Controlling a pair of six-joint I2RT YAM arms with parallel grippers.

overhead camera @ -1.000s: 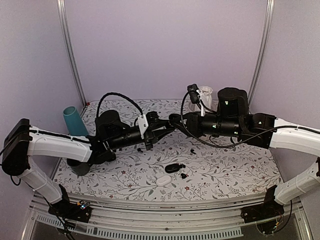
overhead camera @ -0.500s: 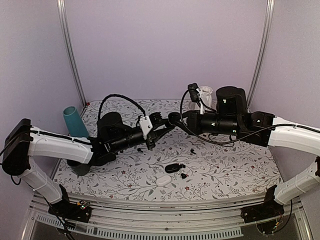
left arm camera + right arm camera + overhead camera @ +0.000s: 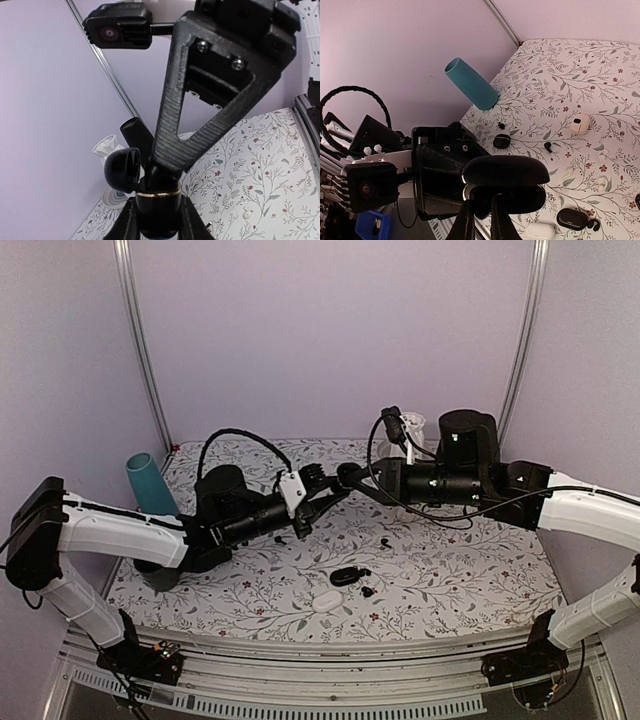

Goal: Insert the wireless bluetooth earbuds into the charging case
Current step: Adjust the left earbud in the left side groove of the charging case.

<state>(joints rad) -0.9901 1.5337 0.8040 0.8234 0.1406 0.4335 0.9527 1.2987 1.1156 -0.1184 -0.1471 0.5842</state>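
Observation:
The black charging case with a gold rim is held in mid-air, and my left gripper is shut on its body. Its lid hangs open to the left. From the right, my right gripper reaches into the case's mouth under the raised lid, its fingers almost together. What lies between them is hidden, so I see no earbud there. In the top view both grippers, left and right, meet above the table's middle. One loose black earbud lies on the cloth.
A teal cup stands at the left and a white ribbed cup at the back. Near the front lie another black case, a white case and a black earbud. White earbuds and a third black case lie scattered.
My right gripper's fingers have drawn together at the case's mouth. Both arms have shifted slightly, and the left still holds the case.

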